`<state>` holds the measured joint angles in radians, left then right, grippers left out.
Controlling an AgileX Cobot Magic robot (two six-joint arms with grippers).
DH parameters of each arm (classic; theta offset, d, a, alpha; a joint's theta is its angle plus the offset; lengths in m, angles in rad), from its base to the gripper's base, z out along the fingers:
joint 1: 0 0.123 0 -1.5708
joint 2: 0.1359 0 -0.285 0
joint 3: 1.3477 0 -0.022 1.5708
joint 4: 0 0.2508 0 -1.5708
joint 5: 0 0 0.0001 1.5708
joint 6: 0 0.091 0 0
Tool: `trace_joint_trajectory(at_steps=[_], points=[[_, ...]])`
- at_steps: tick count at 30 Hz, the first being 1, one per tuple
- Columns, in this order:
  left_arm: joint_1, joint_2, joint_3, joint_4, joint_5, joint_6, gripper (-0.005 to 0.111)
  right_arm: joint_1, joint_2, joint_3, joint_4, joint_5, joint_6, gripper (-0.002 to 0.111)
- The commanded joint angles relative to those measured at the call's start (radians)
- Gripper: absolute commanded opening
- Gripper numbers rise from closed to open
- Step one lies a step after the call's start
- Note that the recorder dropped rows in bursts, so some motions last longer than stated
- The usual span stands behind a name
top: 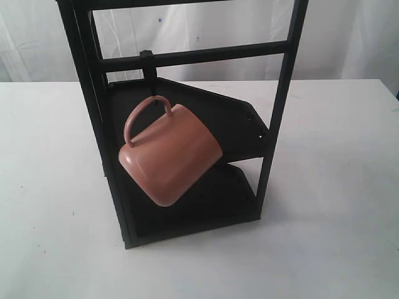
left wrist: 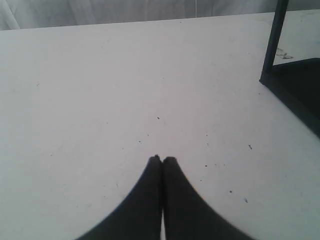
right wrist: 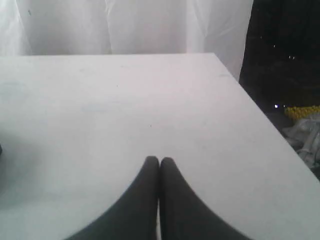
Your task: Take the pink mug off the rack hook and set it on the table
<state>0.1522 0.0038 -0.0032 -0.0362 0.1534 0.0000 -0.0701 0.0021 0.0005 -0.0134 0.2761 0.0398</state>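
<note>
The pink mug point(top: 171, 156) hangs tilted by its thin handle from the rack hook point(top: 148, 67) on a horizontal bar of the tall black rack point(top: 280, 99), which stands on the white table point(top: 336, 237). No gripper shows in the exterior view. In the left wrist view my left gripper point(left wrist: 162, 159) is shut with nothing in it, well above the bare table point(left wrist: 100, 100), and a corner of the rack point(left wrist: 292, 80) lies off to one side. My right gripper point(right wrist: 159, 159) is likewise shut and empty over the table point(right wrist: 125, 100).
Two angled black shelf panels point(top: 224, 121) sit inside the rack behind the mug. White curtains point(right wrist: 125, 25) hang behind the table. The table's edge point(right wrist: 265, 120) runs near my right gripper, with dark floor and clutter beyond it.
</note>
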Motion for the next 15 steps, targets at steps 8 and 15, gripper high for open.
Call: trace_joint_trajectory(at_steps=[8,15], points=[[-0.006,-0.004,0.003,-0.009,-0.003,0.000,0.000,0.000,-0.002,-0.001,-0.009,-0.155,-0.001,0.000],[-0.006,-0.004,0.003,-0.009,-0.003,0.000,0.000,0.000,-0.002,-0.001,0.078,-0.210,0.176,0.000]])
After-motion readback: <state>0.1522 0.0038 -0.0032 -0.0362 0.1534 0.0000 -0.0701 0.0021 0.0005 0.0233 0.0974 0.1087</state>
